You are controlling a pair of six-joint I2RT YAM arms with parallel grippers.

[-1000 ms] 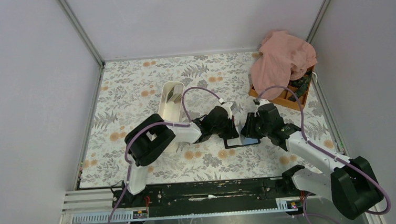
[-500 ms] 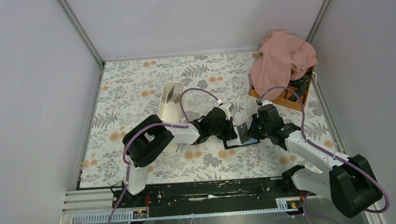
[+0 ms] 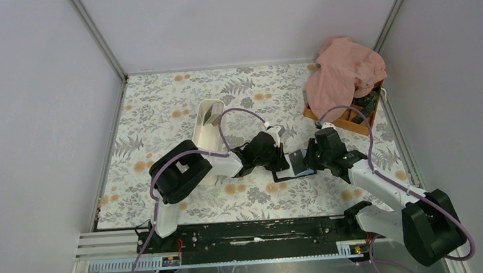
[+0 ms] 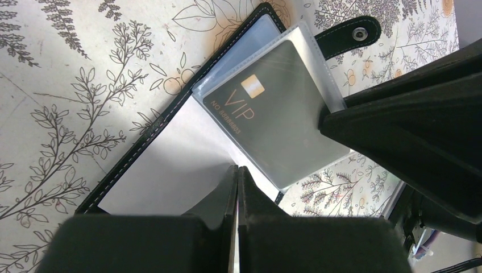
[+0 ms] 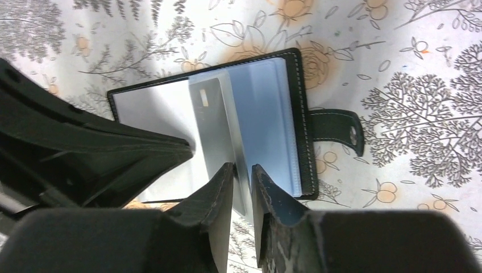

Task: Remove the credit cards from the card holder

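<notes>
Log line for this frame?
left tool: shut, on open card holder | right tool: slightly open, straddling VIP card | VIP card: inside sleeve

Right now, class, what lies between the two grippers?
The open card holder, with a clear sleeve holding a dark VIP card standing up from it. The left wrist view shows it best.

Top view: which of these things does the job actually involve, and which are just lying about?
Part of the job:
- card holder, lying open
- dark VIP card in its clear sleeve
- left end effector, shut
- right end effector, jaws slightly apart around the sleeve

Just lying about:
- white tray
- pink cloth
- orange box
</notes>
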